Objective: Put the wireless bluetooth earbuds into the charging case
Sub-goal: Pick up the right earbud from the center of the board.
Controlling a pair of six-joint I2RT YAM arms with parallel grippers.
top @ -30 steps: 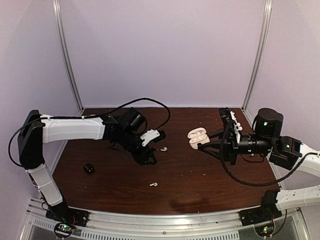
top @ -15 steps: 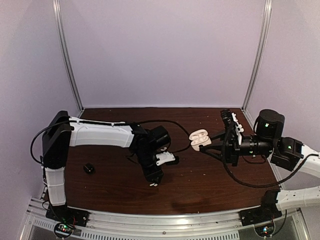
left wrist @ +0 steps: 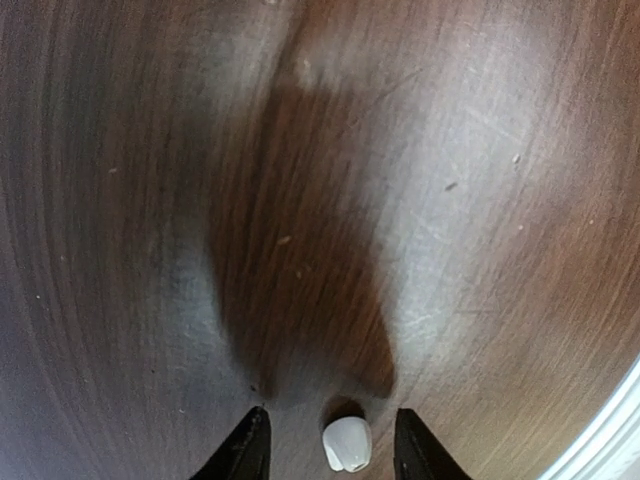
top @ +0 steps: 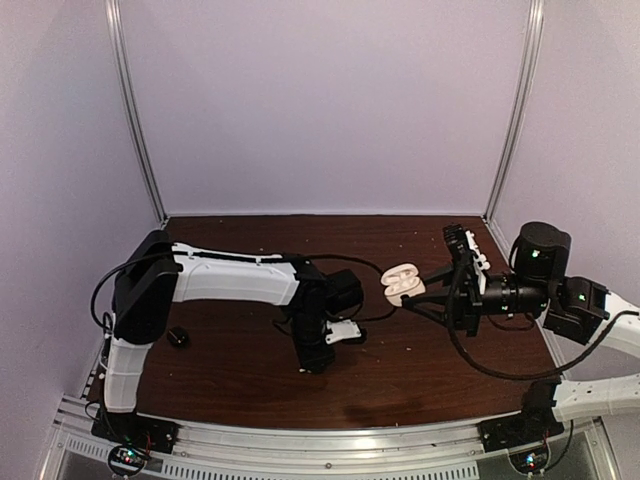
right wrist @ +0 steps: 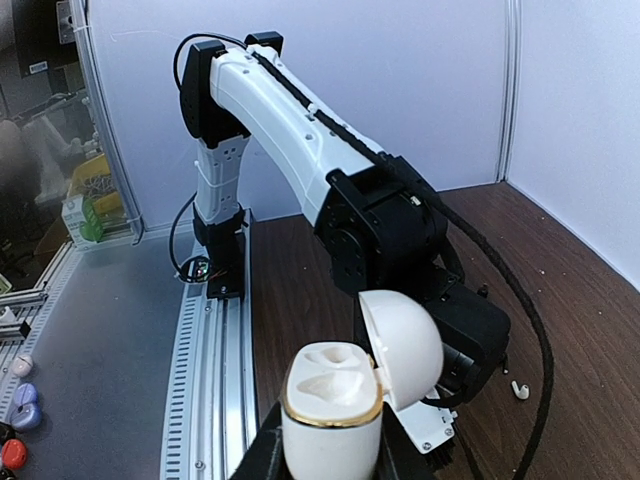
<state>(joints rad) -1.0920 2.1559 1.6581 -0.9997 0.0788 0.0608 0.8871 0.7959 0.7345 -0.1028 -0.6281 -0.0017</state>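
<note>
Close to the front edge of the dark brown wooden bench, the left claw points straight down with its two black fingers parted. A small glossy white earbud lies on the wood between them, with a slim gap on either side, so nothing is gripped. Off to the left, a small black blocky object sits alone on the bench; what it is cannot be made out. Further back and to the right, the right claw is clamped on a rounded white charging case with a gold rim, held above the bench with its domed lid swung open. A second white stemmed earbud lies on the wood beyond the case.
</note>
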